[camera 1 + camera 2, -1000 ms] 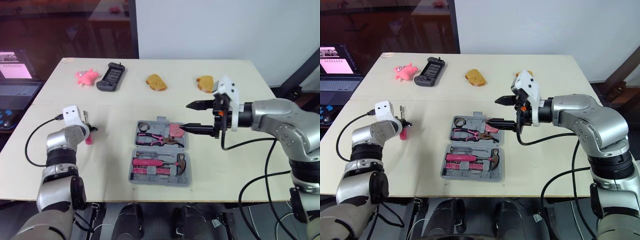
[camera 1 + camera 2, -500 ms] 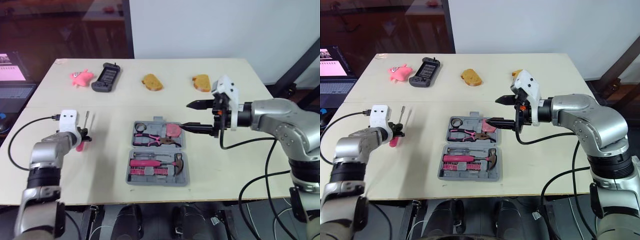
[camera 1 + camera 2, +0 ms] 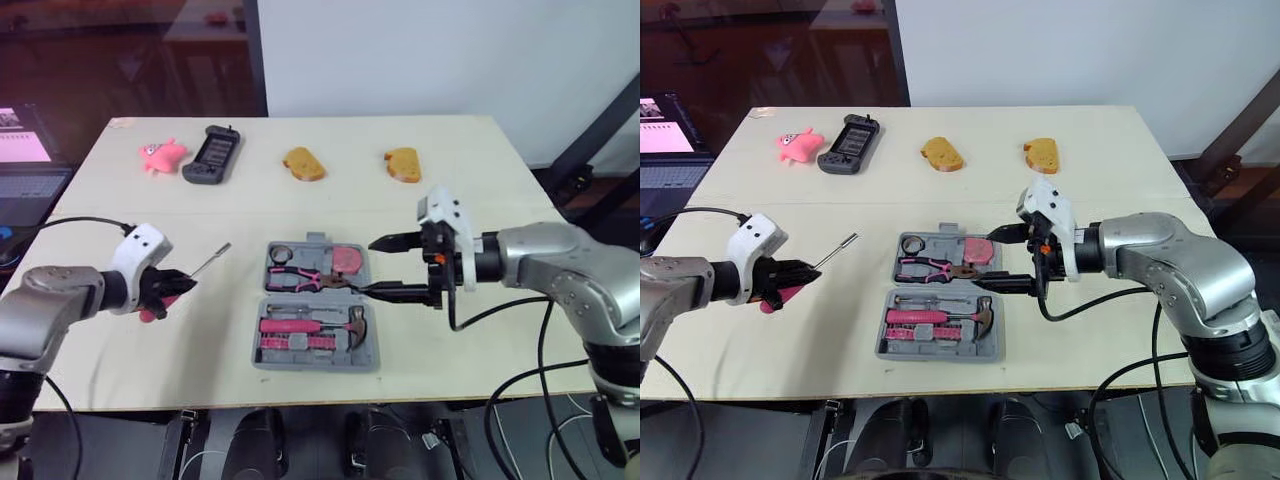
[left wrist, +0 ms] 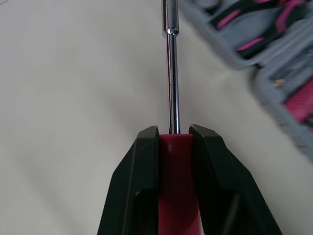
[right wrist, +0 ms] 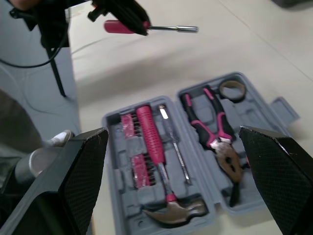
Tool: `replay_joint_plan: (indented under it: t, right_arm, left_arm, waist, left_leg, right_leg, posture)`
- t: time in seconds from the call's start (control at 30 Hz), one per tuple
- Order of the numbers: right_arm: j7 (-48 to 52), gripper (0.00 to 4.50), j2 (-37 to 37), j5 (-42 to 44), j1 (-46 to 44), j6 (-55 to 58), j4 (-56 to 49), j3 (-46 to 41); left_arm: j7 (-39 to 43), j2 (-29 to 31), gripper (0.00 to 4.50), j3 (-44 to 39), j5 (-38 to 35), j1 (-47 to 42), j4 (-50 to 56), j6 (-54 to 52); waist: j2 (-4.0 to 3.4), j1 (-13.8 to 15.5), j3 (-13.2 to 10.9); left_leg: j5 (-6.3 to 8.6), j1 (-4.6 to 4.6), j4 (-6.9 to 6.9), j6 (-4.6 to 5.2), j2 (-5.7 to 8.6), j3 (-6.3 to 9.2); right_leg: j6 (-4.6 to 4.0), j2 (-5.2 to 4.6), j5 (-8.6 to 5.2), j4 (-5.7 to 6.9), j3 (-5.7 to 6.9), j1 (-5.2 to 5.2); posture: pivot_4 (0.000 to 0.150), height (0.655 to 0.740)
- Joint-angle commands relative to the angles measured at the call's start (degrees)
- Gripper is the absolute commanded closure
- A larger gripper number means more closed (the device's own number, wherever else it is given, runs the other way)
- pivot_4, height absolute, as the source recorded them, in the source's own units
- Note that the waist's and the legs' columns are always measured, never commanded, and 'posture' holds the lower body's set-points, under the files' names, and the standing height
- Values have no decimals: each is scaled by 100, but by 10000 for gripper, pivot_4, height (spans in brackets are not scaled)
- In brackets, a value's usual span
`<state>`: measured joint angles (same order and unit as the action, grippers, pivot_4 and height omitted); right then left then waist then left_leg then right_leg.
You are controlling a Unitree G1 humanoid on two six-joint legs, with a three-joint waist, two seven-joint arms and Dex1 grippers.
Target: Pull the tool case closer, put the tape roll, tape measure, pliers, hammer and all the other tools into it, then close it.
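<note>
The grey tool case [image 3: 315, 363] lies open at the table's middle. It holds a tape roll [image 3: 283, 254], a pink tape measure [image 3: 347, 260], pliers [image 3: 310, 279], a hammer [image 3: 322, 325] and pink bits. Left of the case, my left gripper [image 3: 172, 287] is shut on the pink handle of a screwdriver [image 4: 171, 88]. Its steel shaft points away from me and to the right, past the case. My right gripper [image 3: 370, 267] hangs open over the case's right edge, one finger above the tape measure and one by the pliers' jaws, holding nothing.
Along the table's far side lie a pink toy [image 3: 162, 153], a black game controller [image 3: 210, 155] and two bread pieces [image 3: 304, 163] [image 3: 404, 165]. A laptop [image 3: 22, 150] stands beyond the table's left edge.
My left arm has drawn back toward the front edge with the screwdriver, and the shaft now points more to the right. My right gripper has come nearer and lower over the case's right side.
</note>
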<state>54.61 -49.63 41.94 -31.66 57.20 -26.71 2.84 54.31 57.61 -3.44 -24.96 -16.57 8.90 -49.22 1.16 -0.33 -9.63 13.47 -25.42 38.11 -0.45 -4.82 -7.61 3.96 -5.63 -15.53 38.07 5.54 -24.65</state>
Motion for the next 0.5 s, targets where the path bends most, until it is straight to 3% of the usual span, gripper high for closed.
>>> replay_joint_plan:
  t: [0.03,0.27,0.5]
  right_arm:
    - [91,0,-205,24,95,-93,-277,-154]
    - [39,0,-551,92,576,-21,-603,-386]
    - [149,0,-913,263,1012,-52,-1031,-658]
  left_arm:
    - [637,390,40609,91,-76,-264,293,250]
    - [2135,1262,40609,928,270,-276,713,1143]
    - [2622,1158,40609,1831,520,-1430,1320,820]
  waist:
    - [-1,-3,0]
    - [-5,-27,-3]
    - [-6,86,-5]
  left_leg:
    - [2,1,0,2,0,3]
    - [5,-2,-7,8,1,-4]
    - [3,-2,4,5,2,-1]
  right_leg:
    - [0,-3,0,-4,-2,0]
    - [0,3,0,-2,-5,-9]
    - [0,4,-2,-5,-11,-4]
  posture:
    - [1500,7188]
    - [1500,7188]
    - [1500,7188]
